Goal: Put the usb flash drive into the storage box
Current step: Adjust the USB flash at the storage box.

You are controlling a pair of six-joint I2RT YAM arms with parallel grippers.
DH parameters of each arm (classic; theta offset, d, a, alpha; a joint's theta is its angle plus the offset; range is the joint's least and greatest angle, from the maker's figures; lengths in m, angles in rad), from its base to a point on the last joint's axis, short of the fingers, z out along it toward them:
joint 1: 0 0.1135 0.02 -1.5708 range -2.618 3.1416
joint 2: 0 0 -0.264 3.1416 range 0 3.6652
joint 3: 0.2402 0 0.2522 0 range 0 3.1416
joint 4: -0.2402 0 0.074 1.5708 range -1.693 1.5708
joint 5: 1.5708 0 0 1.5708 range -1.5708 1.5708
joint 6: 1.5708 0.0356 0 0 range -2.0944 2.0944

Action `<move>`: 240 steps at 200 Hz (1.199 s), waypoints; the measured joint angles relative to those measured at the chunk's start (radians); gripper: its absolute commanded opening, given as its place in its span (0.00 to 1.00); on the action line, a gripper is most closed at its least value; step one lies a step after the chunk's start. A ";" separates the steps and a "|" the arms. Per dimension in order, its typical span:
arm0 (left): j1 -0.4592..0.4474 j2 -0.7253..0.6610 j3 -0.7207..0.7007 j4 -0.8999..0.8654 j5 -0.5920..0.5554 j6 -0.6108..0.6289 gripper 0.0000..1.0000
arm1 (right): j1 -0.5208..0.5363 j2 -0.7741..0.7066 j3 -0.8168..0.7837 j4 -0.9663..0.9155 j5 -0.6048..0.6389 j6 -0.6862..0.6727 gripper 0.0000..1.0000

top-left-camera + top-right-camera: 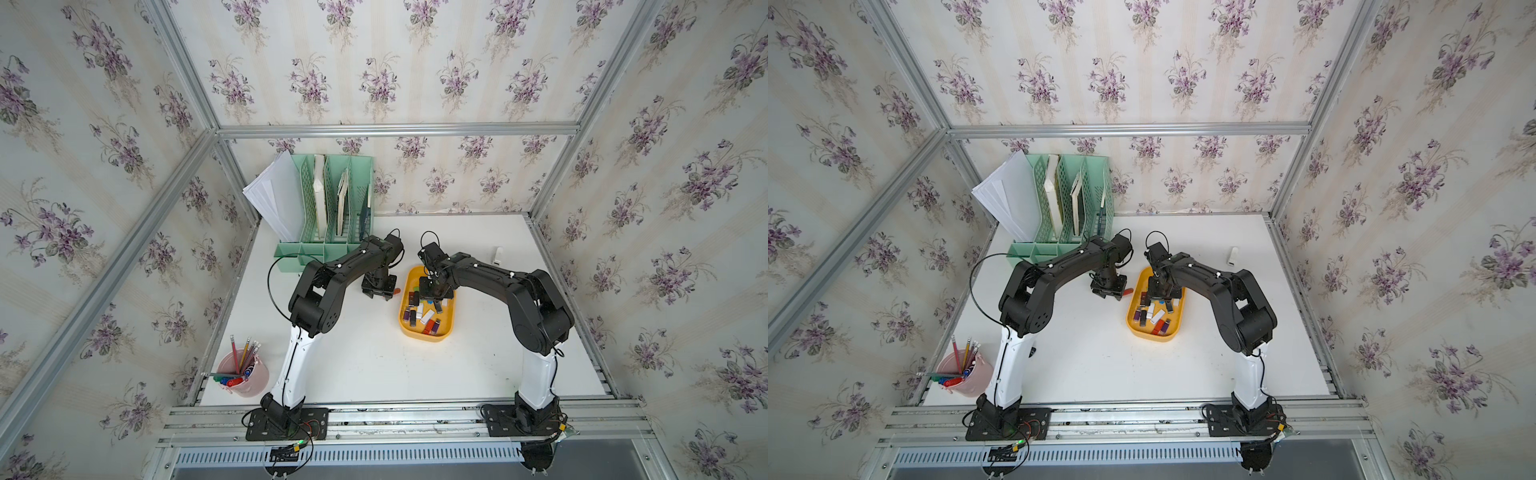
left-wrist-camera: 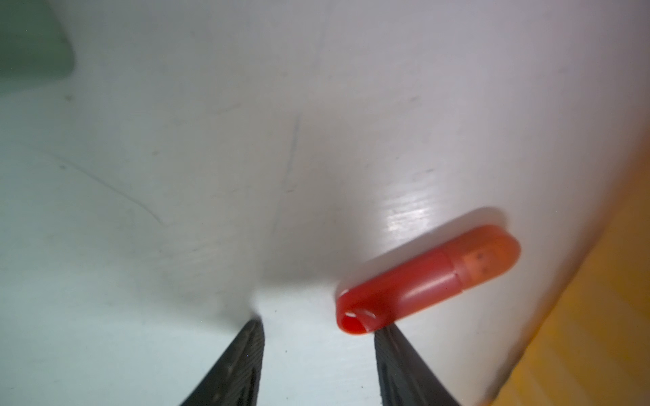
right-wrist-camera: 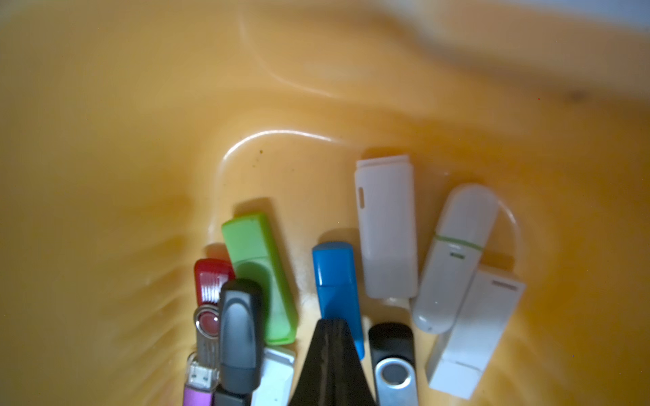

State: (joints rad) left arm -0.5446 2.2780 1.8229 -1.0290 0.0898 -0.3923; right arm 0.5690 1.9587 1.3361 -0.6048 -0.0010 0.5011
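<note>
Much of the task is judged done: a good many flash drives, among them a green flash drive (image 3: 258, 277), a blue flash drive (image 3: 336, 284) and several white ones, are seen lying inside the storage box (image 1: 424, 338). Two are judged still to be put in. A red flash drive (image 2: 429, 277) lies flat on the counter (image 1: 365, 365) just outside the box's long side, at the left gripper (image 2: 320, 327). That gripper's jaws are held apart with nothing between them, and the drive's end is found at the tip of one finger, outside the gap. A white flash drive (image 1: 498, 254) is seen on the counter well apart from the box, beyond its far end. The right gripper (image 3: 332, 327) is closed on nothing, low over the drives within the box. No brand or writing can be read; a grey mark on one white drive in the box is too blurred.
</note>
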 measured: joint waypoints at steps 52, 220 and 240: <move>0.001 -0.002 -0.007 0.006 0.002 0.000 0.56 | 0.000 -0.024 0.003 -0.006 0.006 -0.003 0.00; 0.005 -0.021 -0.042 0.023 -0.001 0.000 0.56 | 0.024 0.064 0.100 -0.002 -0.016 -0.023 0.00; 0.005 -0.022 -0.044 0.026 -0.002 0.000 0.56 | 0.027 0.071 0.100 -0.001 -0.025 -0.033 0.00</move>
State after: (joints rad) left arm -0.5392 2.2562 1.7786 -1.0035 0.0883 -0.3923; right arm 0.5961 2.0296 1.4361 -0.6060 -0.0261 0.4683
